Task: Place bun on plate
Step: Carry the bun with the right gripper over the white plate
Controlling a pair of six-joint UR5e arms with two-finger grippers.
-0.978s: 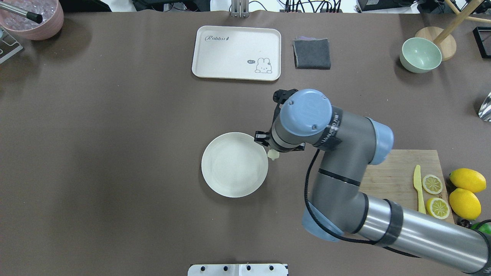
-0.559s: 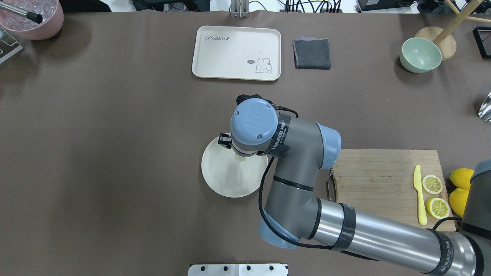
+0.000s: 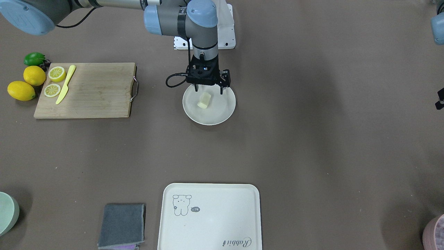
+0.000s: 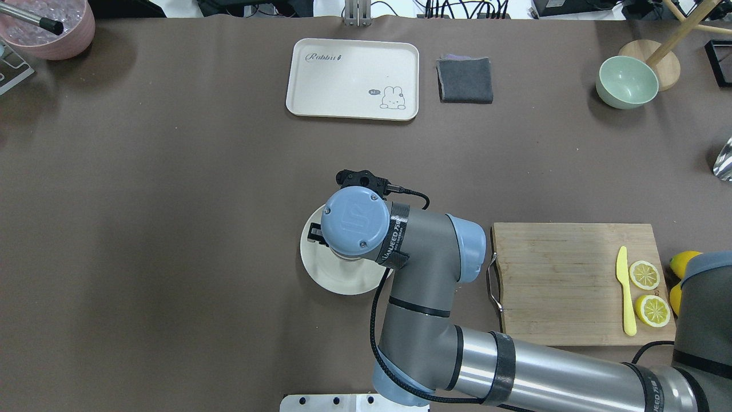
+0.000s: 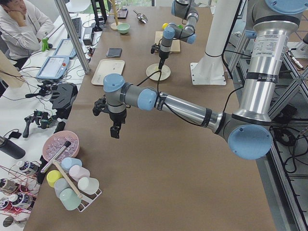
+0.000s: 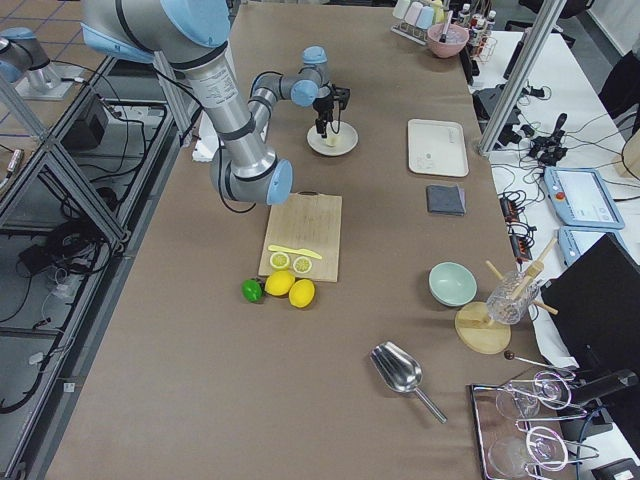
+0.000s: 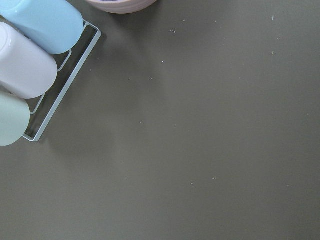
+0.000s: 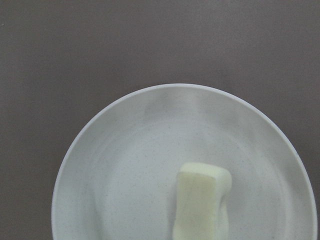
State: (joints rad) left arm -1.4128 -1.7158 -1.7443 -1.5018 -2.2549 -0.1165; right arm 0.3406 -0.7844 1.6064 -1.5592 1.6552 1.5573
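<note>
While the right end effector (image 3: 209, 91) hangs over the plate (image 3: 222, 113) with its fingers spread wide and nothing between them, I see the bun (image 3: 204, 100) lying free on the plate just beneath it, touching neither finger. In the right wrist view the bun (image 8: 200, 200) sits inside the rim of the plate (image 8: 125, 150), a little off centre, with its long axis running up and down that view. I judge the placing done, so the next move should be a straight lift, since a sideways drift could clip the bun. The left end effector (image 5: 115, 132) is well apart, over bare counter (image 7: 210, 130) near a rack of cups (image 7: 30, 65). I cannot tell whether it is spread or closed.
</note>
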